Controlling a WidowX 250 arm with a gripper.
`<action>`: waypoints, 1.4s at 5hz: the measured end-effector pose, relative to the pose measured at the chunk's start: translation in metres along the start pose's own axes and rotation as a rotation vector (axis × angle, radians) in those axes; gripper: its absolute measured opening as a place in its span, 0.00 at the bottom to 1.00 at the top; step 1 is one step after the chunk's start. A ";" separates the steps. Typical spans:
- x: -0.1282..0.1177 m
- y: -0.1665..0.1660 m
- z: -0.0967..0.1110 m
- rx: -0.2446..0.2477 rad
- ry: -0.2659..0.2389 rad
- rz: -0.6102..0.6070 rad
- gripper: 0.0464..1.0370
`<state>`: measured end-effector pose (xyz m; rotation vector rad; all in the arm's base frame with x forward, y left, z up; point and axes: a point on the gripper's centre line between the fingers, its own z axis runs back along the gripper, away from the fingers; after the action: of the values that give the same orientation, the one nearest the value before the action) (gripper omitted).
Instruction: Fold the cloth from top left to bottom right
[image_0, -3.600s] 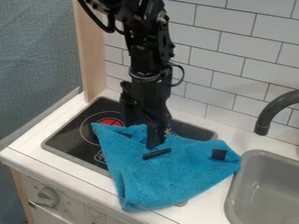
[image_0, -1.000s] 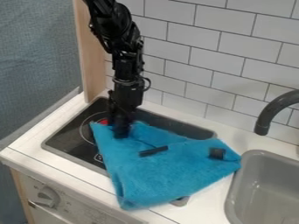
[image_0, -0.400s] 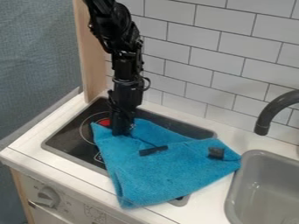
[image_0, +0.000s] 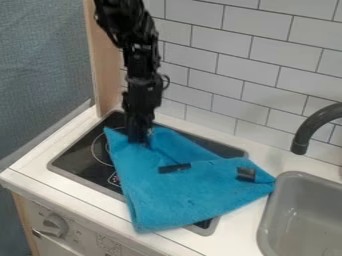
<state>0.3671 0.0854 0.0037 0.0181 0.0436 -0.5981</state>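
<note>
Cooktop (image_0: 83, 160) lies partly under the cloth (image_0: 190, 192), sink (image_0: 266, 220) and faucet (image_0: 311, 126) rightward; jaws grasp the cloth's upper left.

A bright blue, soft-napped fabric cloth (image_0: 194, 192), partly folded into a rough, lopsided triangle, lies slanting over the dark stovetop and onto the white counter, its right-hand corner just beside the grey sink. Its upper-left corner juts to a point on the stovetop, and its lower end reaches down across the counter. Creases run over the upper part, and it bears a flat black strip near its middle and a small dark tab near the right-hand corner.
</note>
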 end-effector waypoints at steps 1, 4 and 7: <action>0.000 0.001 0.017 0.034 -0.021 -0.009 0.00; 0.015 -0.050 0.057 0.124 -0.054 -0.132 0.00; 0.017 -0.128 0.042 0.191 -0.027 -0.270 0.00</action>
<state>0.3109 -0.0310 0.0439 0.1921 -0.0384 -0.8706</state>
